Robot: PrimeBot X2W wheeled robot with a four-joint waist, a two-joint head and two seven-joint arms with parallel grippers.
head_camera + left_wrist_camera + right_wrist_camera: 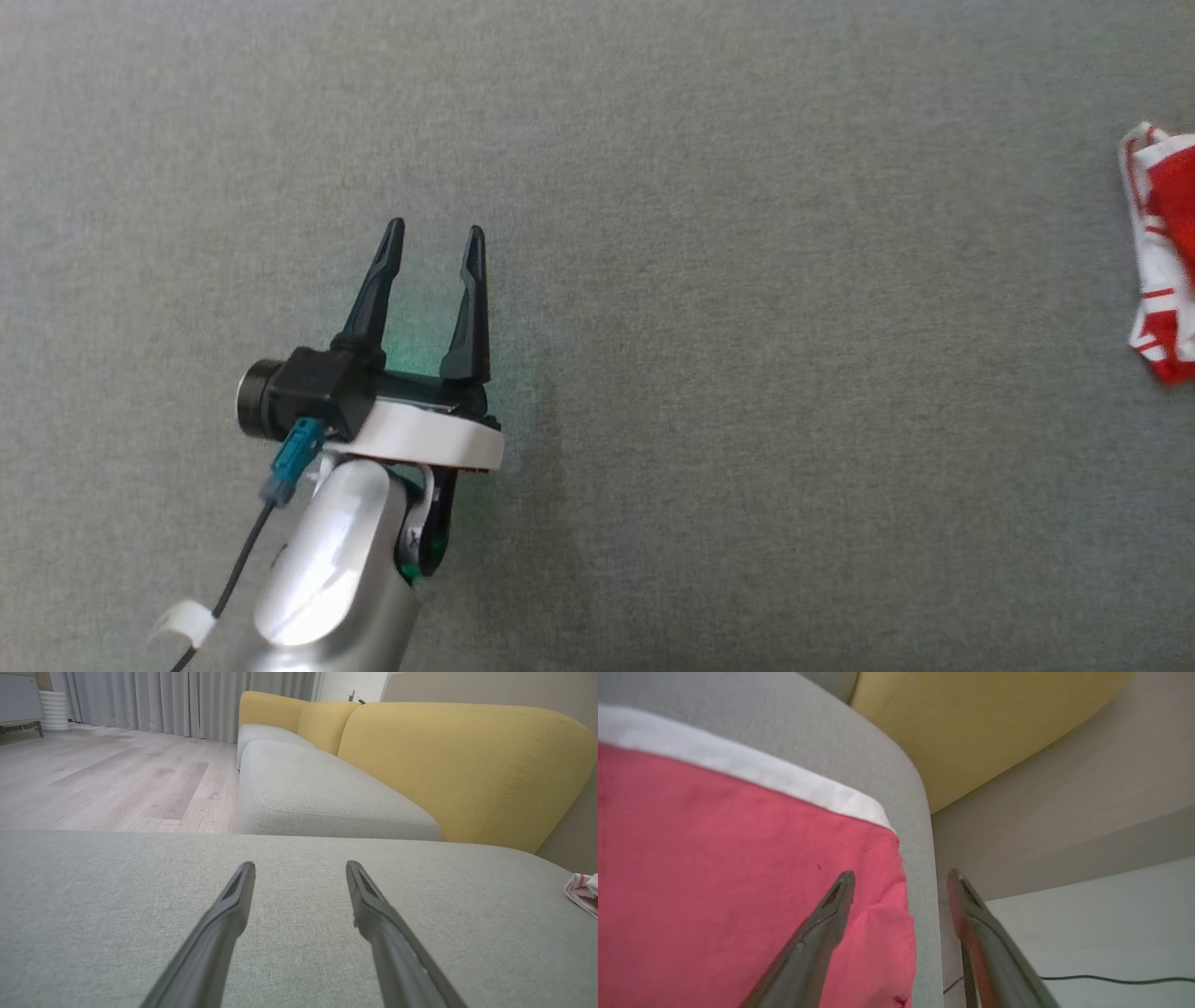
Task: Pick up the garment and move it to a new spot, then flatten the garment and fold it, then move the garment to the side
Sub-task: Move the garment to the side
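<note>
The garment (1162, 252) is red cloth with white bands, lying fairly flat at the far right edge of the grey cushion in the head view. A corner of it (584, 892) peeks in at the right of the left wrist view. My left gripper (434, 241) hovers open over bare cushion, far to the garment's left, with nothing between its fingers (299, 868). In the right wrist view my right gripper (901, 877) stands open just above the garment (714, 872), near its right edge by the cushion's rim; nothing is held between the fingers.
The grey cushion (700, 327) is a broad flat surface. Beyond it stands a sofa with a grey seat (317, 793) and yellow backrests (467, 760). Wooden floor (107, 779) and curtains lie to the left. A dark cable (1111, 980) runs across the pale floor past the cushion's edge.
</note>
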